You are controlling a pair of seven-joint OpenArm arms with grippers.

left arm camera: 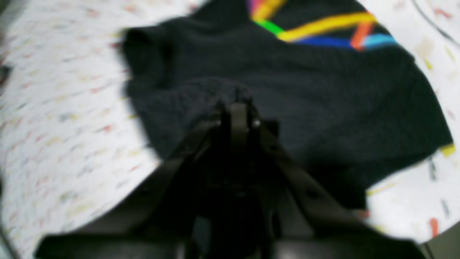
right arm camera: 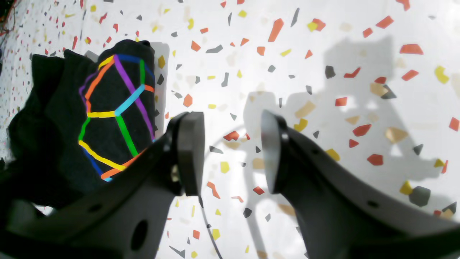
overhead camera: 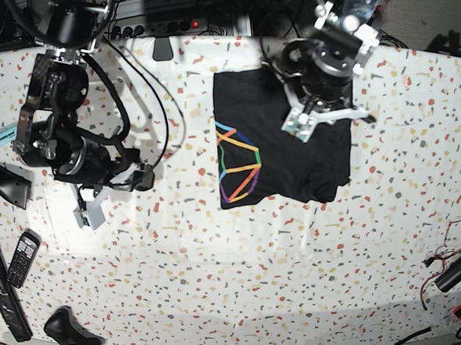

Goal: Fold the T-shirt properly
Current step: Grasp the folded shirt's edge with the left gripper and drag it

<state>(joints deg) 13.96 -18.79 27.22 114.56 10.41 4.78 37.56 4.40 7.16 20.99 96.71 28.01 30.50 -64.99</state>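
A: Arm poses?

B: Left arm reaches in from the far edge and hangs over the T-shirt (overhead camera: pixel 279 138), wrist bent down. Left gripper (left arm camera: pixel 238 104) has its jaws pressed together on a raised ridge of the black cloth. The wrist view is blurred, but the fabric bunches up right at the tips.

A: Right one?

B: Right arm is folded back on the other side of the table, well apart from the shirt. Right gripper (right arm camera: pixel 230 151) is partly open with nothing between the pads, just bare tabletop (right arm camera: pixel 323 108) under it.

A: Where's the shirt?

B: Far middle of the table, partly folded into a rough rectangle. The rainbow line print (overhead camera: pixel 237 160) faces up on the side toward the right arm. The edge under the left arm looks rumpled.

A: Surface, room?

B: White top with coloured terrazzo-style flecks. A phone (overhead camera: pixel 20 259) and a dark controller (overhead camera: pixel 68 335) lie at the near corner by the right arm; a power strip (overhead camera: pixel 167 24) and cables run along the far edge.
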